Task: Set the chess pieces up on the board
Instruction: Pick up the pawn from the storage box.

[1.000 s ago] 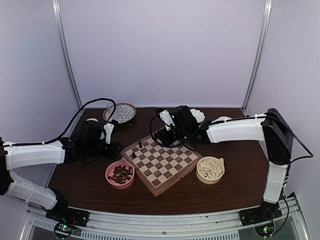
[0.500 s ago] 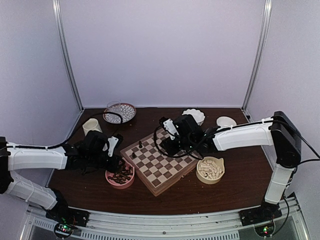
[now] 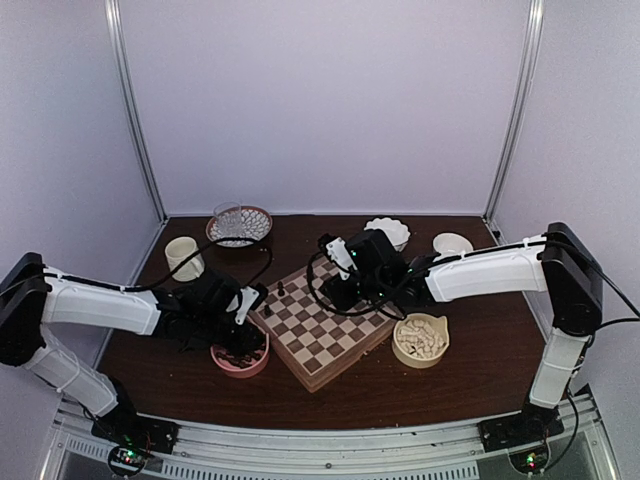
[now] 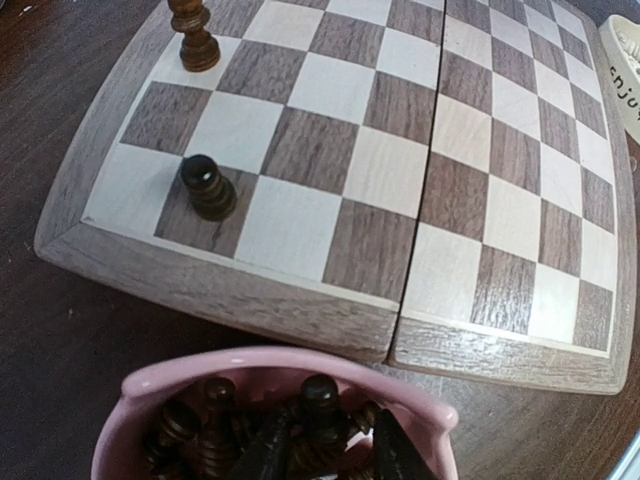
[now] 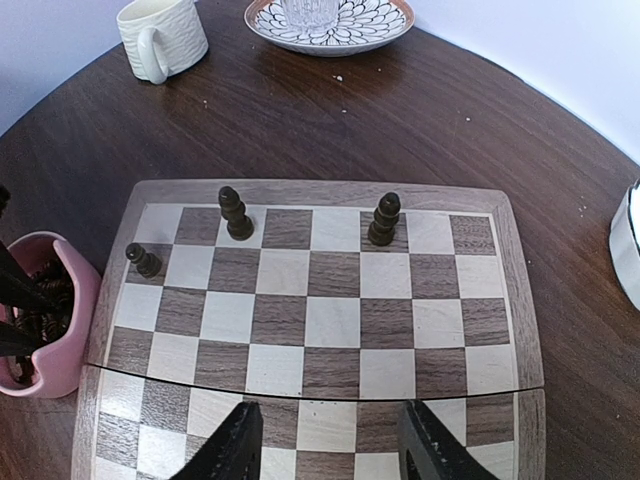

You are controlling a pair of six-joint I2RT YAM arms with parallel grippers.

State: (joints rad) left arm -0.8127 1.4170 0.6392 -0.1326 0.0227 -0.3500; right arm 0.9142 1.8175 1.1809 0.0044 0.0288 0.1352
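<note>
Swung over now, my left jaws sit in the glossy pink bowl (image 4: 115, 440), parted among heaped dark carved chess pieces (image 4: 318, 395). Three more stand near one edge of the checked wooden board (image 5: 330, 325) on the dark-grained bench (image 5: 520, 130); my right jaws hang wide above it.

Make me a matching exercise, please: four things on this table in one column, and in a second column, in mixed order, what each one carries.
Column one
1. pink bowl
2. tan bowl
3. patterned plate
4. board

Column two
A. clear glass
B. three standing dark pieces
C. heap of dark pieces
D. cream-white pieces

Right pairs: 1-C, 2-D, 3-A, 4-B
</note>
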